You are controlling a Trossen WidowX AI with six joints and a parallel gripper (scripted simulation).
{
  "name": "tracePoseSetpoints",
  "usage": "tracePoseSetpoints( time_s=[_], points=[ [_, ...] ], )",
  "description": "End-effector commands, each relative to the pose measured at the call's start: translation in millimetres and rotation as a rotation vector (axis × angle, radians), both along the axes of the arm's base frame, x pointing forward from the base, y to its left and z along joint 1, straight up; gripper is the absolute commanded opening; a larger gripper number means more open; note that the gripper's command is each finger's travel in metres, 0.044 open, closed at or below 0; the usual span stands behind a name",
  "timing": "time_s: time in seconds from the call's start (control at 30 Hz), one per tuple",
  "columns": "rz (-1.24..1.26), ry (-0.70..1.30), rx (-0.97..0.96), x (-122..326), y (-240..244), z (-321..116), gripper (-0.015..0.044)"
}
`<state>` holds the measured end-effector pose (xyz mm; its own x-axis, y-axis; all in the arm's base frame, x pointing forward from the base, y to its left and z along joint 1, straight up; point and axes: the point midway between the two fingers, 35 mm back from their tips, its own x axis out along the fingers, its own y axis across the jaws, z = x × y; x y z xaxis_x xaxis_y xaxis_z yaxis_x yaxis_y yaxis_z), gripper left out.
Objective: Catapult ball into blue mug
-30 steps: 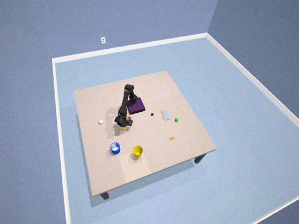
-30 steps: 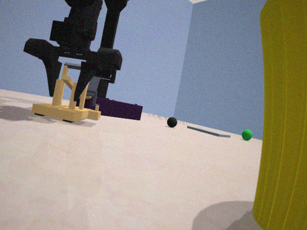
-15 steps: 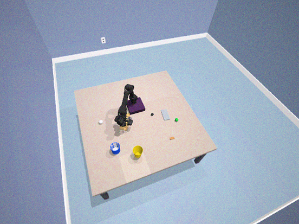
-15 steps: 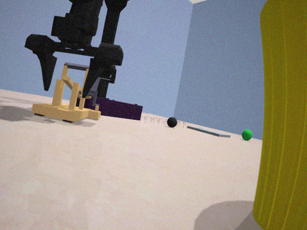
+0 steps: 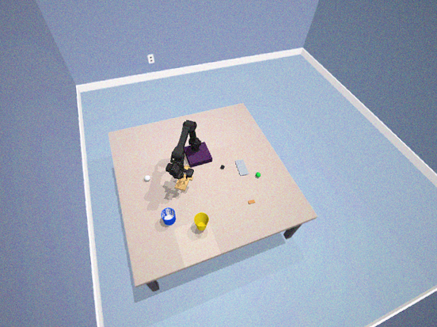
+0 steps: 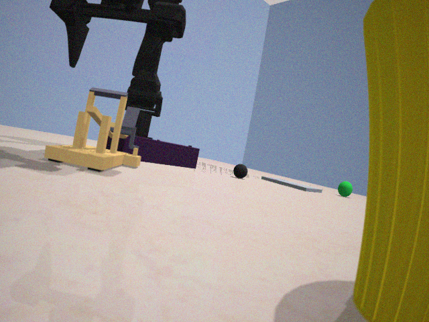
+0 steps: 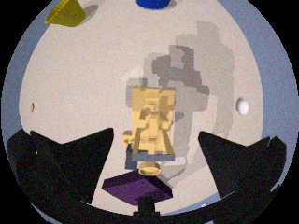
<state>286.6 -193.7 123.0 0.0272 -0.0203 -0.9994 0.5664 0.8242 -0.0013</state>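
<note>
The tan wooden catapult [image 5: 180, 186] [image 6: 83, 155] [image 7: 140, 98] stands upright on the table, its cup [image 7: 149, 171] toward the arm's base. No ball shows in the cup. My gripper [image 5: 180, 176] [image 7: 158, 134] is open and empty above the catapult, fingers wide to either side in the wrist view. The blue mug [image 5: 168, 217] [image 7: 153, 4] stands beyond the catapult's far end, a little right of its long line in the wrist view. A white ball [image 5: 147, 178] [image 7: 242, 106], a black ball [image 5: 222, 166] [image 6: 240, 171] and a green ball [image 5: 258, 174] [image 6: 344, 188] rest apart on the table.
A yellow cup [image 5: 201, 221] [image 6: 395, 155] [image 7: 70, 14] stands beside the blue mug. The purple base block [image 5: 198, 155] [image 6: 169, 152] [image 7: 135, 187] sits close behind the catapult. A flat grey plate [image 5: 241, 167] [image 6: 294, 184] and a small orange piece [image 5: 251, 201] [image 7: 32, 107] lie off to one side.
</note>
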Motion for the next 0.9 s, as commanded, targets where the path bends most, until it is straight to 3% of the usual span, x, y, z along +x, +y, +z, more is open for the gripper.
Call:
tracePoseSetpoints(
  time_s=[0.0, 0.1, 0.13, 0.3, 0.57, 0.87],
  points=[
    [0.0, -0.021, -0.014, 2.2, -1.6, 38.9, 0.044],
    [0.0, -0.026, -0.018, 0.5, -0.5, 58.3, 0.044],
    [0.004, -0.011, -0.007, 3.8, 0.9, 30.1, 0.0414],
    [0.114, -0.013, 0.0, 30.6, 71.0, 13.7, 0.03],
    [0.301, -0.01, 0.013, 35.8, 194.5, -14.8, 0.03],
    [0.519, -0.001, 0.025, -14.7, 316.2, -48.5, 0.03]
  ],
)
